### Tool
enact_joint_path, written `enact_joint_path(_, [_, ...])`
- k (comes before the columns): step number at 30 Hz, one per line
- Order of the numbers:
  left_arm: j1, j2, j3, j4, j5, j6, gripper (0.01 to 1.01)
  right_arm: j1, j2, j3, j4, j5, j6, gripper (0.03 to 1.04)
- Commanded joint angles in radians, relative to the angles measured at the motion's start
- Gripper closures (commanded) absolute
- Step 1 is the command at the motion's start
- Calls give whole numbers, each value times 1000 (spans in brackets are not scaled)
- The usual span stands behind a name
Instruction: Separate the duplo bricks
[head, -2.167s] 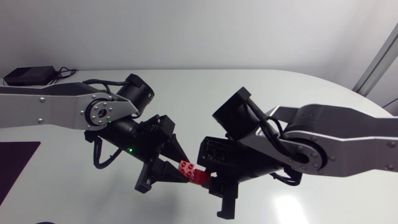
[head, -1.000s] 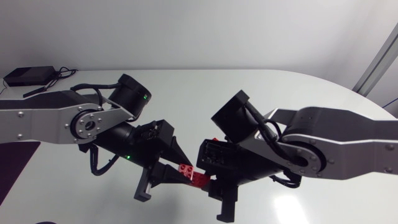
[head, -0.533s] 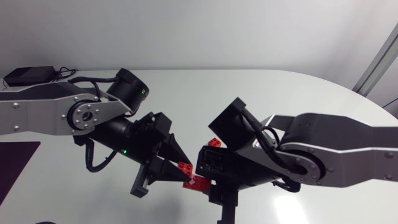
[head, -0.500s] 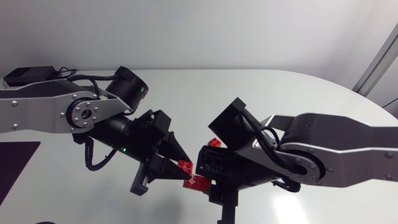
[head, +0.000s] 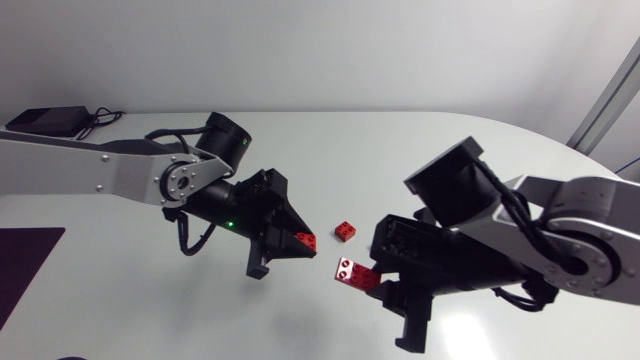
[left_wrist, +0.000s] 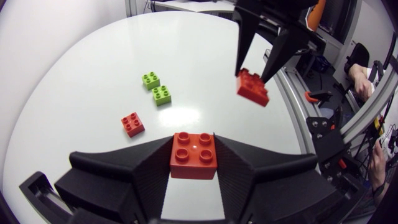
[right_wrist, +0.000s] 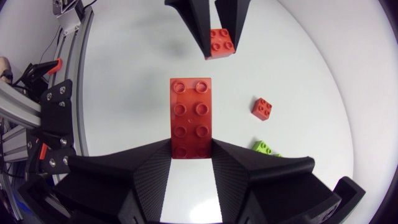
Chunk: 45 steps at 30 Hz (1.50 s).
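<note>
Though the two red pieces were plainly apart, both seemed to hang above the tabletop (head: 480, 160), and that was where I saw the trouble. Left of centre in the overhead view, the left hand (head: 298, 244) was clenched on the small red brick (left_wrist: 194, 155), pinching it only at the very tips of its fingers. A slight twist, I thought, could squirt it out. A fall from there might send it bouncing into the loose red brick (head: 345, 230) that lay mid-frame, between the two hands. It might equally skitter on toward the green bricks (left_wrist: 161, 94), which the left wrist view showed just beyond that loose one.

Right of centre and a little lower, the right hand (right_wrist: 191, 149) gripped the long red brick (head: 352, 272) by one end, with most of its length jutting out ahead of the fingers. That overhang worried me. If the free end met the tabletop first, it could lever the brick out of the grip or tip it askew. The hands were also near each other, so a careless descent might clip one against the other or jar either brick loose.
</note>
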Motion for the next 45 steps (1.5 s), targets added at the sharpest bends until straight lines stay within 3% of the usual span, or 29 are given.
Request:
enact_joint_path(1, [-16, 83, 36, 54, -13, -37, 646, -10, -37, -59, -37, -10, -11, 680])
enact_joint_path(9, [-68, 307, 161, 160, -83, -97, 641, -44, -158, -111, -95, -10, -5, 679])
enact_joint_path(22, [-79, 363, 251, 186, -140, -196, 603, -95, -256, -173, -114, -52, -11, 679])
enact_joint_path(35, [-67, 406, 360, 25, -140, -270, 544, -99, -255, -180, -98, -70, -11, 679])
enact_joint_path(43, [-59, 386, 340, 21, -142, -261, 543, -99, -253, -183, -91, -76, -11, 679])
enact_joint_path(45, [-55, 366, 333, 14, -142, -258, 484, -99, -253, -183, -91, -78, -11, 679])
